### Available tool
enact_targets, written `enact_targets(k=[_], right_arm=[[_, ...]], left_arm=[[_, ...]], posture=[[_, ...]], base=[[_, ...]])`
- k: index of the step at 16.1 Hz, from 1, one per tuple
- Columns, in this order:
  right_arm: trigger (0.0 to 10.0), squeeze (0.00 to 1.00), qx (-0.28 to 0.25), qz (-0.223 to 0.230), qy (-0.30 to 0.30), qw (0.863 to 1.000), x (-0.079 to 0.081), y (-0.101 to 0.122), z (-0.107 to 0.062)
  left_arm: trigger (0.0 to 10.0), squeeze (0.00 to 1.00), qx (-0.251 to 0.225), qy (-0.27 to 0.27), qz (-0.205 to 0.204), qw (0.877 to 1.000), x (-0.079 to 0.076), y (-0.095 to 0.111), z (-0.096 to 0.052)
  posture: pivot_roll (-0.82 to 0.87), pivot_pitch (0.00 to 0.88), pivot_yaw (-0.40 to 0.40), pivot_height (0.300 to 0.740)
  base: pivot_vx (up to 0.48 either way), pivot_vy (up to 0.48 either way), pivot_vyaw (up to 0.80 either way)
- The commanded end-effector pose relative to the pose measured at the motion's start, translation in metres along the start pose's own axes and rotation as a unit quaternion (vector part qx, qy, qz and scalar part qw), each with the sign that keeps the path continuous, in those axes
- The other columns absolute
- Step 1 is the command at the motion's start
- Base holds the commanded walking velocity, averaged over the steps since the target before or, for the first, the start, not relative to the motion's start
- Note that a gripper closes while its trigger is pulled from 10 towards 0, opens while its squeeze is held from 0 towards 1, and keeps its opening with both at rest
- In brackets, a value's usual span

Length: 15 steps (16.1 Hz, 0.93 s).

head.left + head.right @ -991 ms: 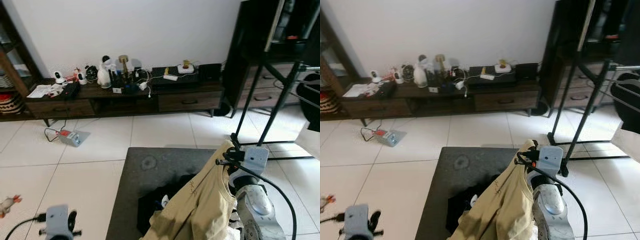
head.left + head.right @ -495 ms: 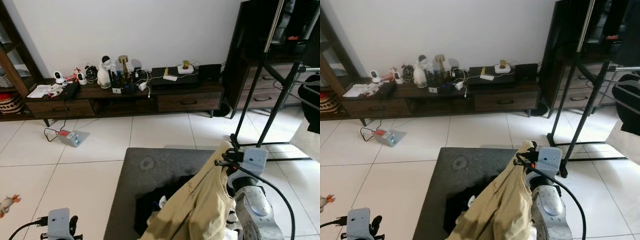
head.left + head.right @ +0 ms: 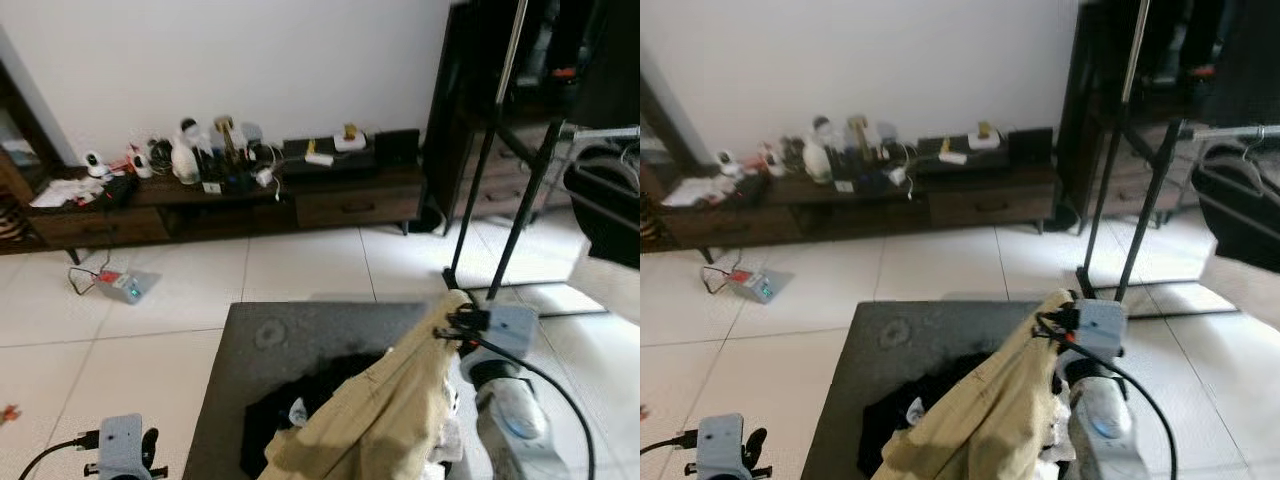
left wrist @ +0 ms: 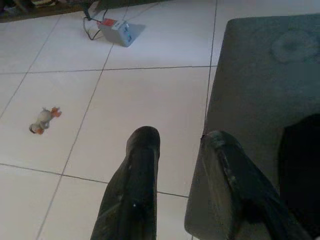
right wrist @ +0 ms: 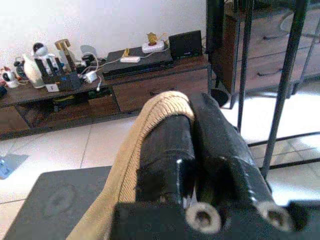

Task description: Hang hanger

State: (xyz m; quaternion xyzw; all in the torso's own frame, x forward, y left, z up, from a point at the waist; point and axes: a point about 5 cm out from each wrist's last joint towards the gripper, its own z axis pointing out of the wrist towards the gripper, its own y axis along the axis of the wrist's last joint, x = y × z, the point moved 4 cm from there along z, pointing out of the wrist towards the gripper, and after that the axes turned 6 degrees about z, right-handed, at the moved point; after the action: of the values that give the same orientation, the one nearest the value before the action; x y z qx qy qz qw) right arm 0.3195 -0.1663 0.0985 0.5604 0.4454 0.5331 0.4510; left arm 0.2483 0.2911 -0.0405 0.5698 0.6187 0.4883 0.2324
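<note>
A tan shirt (image 3: pixel 390 410) drapes from my right gripper (image 3: pixel 455 320) down onto a dark grey padded bench (image 3: pixel 300 330). In the right wrist view the gripper (image 5: pixel 192 107) is shut, with the shirt's ribbed collar (image 5: pixel 162 102) folded over one finger; any hanger is hidden under the cloth. The black clothes rack (image 3: pixel 530 190) stands just beyond and to the right of this gripper, its poles (image 5: pixel 287 75) close ahead. My left gripper (image 4: pixel 181 137) hangs low at the bench's left edge, open and holding nothing.
Dark clothes (image 3: pixel 300 410) lie on the bench under the shirt. A dark garment (image 3: pixel 605 200) hangs on the rack at the right. A cluttered low wooden console (image 3: pixel 250 195) lines the far wall. A small box with a cable (image 3: pixel 125 285) and a toy (image 4: pixel 44 120) lie on the white tiles.
The whole picture has slid left, so the camera has turned toward the rack. My right gripper still holds the tan shirt a little higher than before.
</note>
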Motion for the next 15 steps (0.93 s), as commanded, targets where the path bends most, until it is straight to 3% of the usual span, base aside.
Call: enact_targets(k=[1,5,12,15], right_arm=[[10.0,0.00,-0.005,0.005,0.012,1.000,0.008,0.002,0.001],[10.0,0.00,-0.002,-0.028,0.066,0.997,0.021,0.002,-0.001],[10.0,0.00,0.003,-0.020,0.049,0.999,0.015,0.000,-0.003],[10.0,0.00,-0.061,0.009,0.069,0.996,0.022,0.031,0.001]], left_arm=[[10.0,0.00,0.016,0.006,0.009,1.000,0.007,-0.011,-0.004],[10.0,0.00,0.014,0.005,0.004,1.000,0.003,-0.010,-0.004],[10.0,0.00,0.015,0.005,0.004,1.000,0.003,-0.012,-0.005],[10.0,0.00,0.014,0.004,0.005,1.000,0.003,-0.012,-0.005]], posture=[[0.05,0.072,0.056,0.740],[0.05,0.076,0.053,0.740],[0.05,0.085,0.053,0.740],[0.04,0.088,0.055,0.740]], base=[[0.000,-0.292,0.00],[0.000,-0.292,0.16],[0.000,-0.296,0.00],[0.000,-0.384,0.00]])
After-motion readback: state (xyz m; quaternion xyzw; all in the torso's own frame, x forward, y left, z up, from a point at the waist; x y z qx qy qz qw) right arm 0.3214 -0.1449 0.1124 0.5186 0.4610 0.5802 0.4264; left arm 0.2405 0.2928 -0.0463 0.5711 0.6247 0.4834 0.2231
